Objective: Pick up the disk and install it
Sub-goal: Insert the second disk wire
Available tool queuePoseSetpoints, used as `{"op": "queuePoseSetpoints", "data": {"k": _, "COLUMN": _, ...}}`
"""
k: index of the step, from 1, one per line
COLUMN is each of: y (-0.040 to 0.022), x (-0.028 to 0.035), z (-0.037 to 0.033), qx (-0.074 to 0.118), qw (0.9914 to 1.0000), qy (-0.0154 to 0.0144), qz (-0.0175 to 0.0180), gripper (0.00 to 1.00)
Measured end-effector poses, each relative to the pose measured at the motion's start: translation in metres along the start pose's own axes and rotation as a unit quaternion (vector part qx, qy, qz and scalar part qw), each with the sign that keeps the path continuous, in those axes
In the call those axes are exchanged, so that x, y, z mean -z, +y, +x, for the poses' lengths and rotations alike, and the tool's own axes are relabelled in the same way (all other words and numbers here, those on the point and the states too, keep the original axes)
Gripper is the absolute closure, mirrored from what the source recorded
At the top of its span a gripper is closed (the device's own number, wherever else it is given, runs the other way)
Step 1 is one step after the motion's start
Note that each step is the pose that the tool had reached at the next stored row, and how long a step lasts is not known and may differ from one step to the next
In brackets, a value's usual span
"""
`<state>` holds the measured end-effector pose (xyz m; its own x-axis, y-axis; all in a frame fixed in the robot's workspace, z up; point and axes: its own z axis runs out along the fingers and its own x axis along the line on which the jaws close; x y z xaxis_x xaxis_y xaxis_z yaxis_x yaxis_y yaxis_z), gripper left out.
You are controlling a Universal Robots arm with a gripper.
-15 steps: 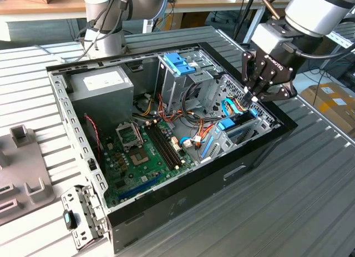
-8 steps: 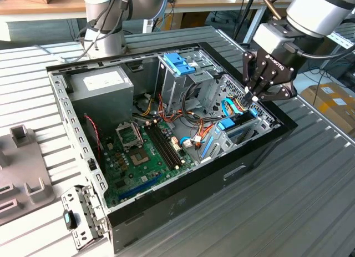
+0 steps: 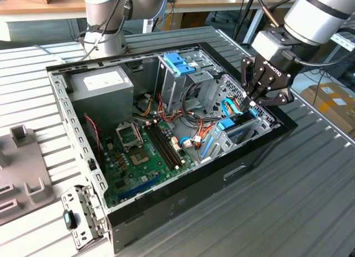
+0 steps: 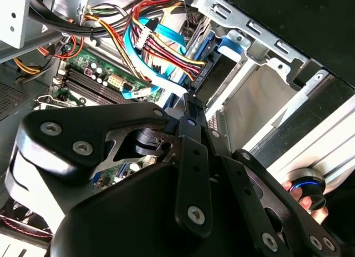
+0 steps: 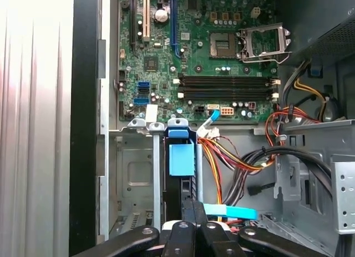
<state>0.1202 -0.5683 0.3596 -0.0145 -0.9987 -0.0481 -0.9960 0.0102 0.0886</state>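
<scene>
We see the hand [image 3: 254, 103] with fingers closed just above the disk [image 5: 181, 160] standing in its bay; cables [image 5: 233, 162] just beside could snag and jam it.

No legible text on the power-supply sticker [image 3: 103, 79].

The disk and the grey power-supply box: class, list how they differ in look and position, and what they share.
The disk is slim, blue-edged and stands on edge; the power-supply box is big, grey and white-stickered. The gripper hangs just above the disk, well apart from the power-supply box. Both sit inside the open case.
</scene>
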Motion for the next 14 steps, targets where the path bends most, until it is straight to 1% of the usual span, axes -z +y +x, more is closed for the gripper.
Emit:
{"op": "queuePoseSetpoints", "data": {"k": 4, "y": -0.0004, "x": -0.0049, "z": 0.0006, "qx": 0.000, "qw": 1.00000, "qy": -0.0001, "qz": -0.0029, "gripper": 0.89}}
{"op": "queuePoseSetpoints", "data": {"k": 14, "y": -0.0013, "x": -0.0140, "z": 0.0018, "qx": 0.000, "qw": 0.99997, "qy": -0.0003, "qz": -0.0073, "gripper": 0.89}}
